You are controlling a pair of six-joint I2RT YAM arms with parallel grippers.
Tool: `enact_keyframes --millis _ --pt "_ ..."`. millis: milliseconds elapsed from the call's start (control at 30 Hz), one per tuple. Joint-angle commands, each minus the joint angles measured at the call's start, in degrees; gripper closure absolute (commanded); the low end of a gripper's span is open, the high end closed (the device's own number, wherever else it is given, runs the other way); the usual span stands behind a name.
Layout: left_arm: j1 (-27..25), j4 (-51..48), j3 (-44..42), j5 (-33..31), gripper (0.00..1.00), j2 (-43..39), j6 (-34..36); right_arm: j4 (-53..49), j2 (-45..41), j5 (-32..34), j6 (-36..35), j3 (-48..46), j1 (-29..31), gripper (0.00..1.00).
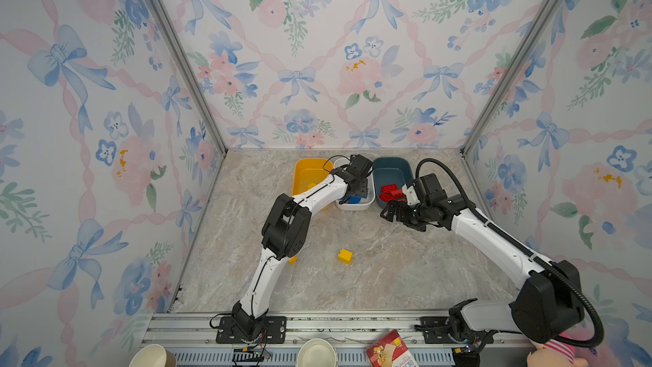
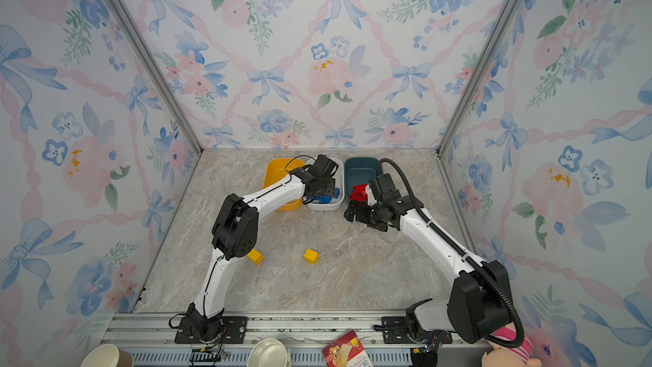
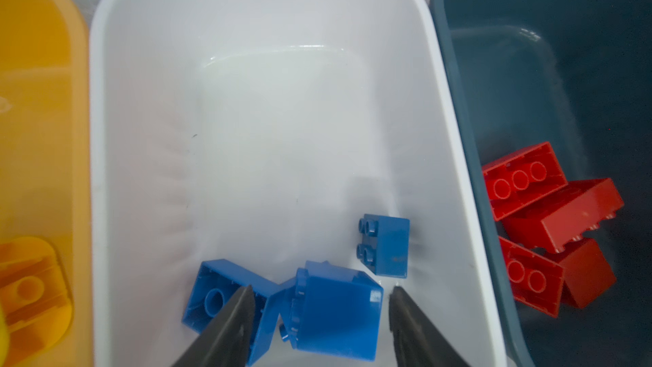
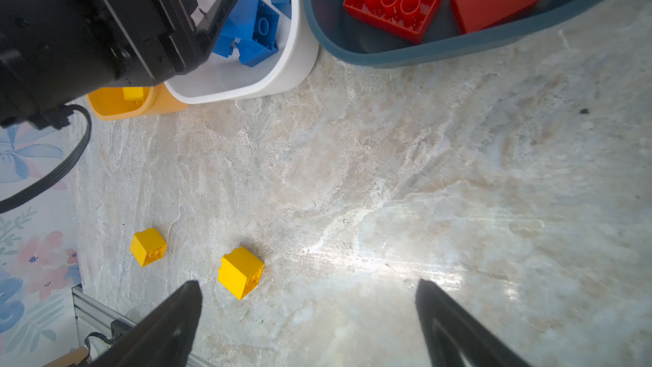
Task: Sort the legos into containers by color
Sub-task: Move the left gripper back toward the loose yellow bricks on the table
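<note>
My left gripper (image 3: pixel 321 289) parted over white tub (image 3: pixel 102 135), blue brick (image 3: pixel 335 312) loose; I'd lift straight up. My right gripper (image 1: pixel 388 211) wide, empty; yellow brick (image 1: pixel 345 256) at 7 o'clock.

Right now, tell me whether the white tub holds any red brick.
No: the left wrist view shows only blue bricks in the white tub, while the red bricks lie in the teal tub.

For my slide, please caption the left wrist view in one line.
Open left gripper above three blue bricks in the white tub, red bricks in the teal tub.
</note>
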Motion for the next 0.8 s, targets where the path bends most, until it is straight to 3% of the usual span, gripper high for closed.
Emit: enact_keyframes --millis 0,333,767 --pt "-0.03 -0.68 -1.45 0.33 0.36 -4.67 0.05 -1.41 0.27 -0.08 0.00 1.29 -0.32 0.03" --pt "-0.44 -0.63 -11.79 -0.21 0.26 -14.06 -0.30 -0.91 0.34 -0.26 0.13 0.71 -0.22 0.03" --pt "-0.73 -0.67 -33.24 -2.20 0.19 -31.24 -5.09 -0.26 1.54 -0.61 0.01 1.10 0.21 0.03"
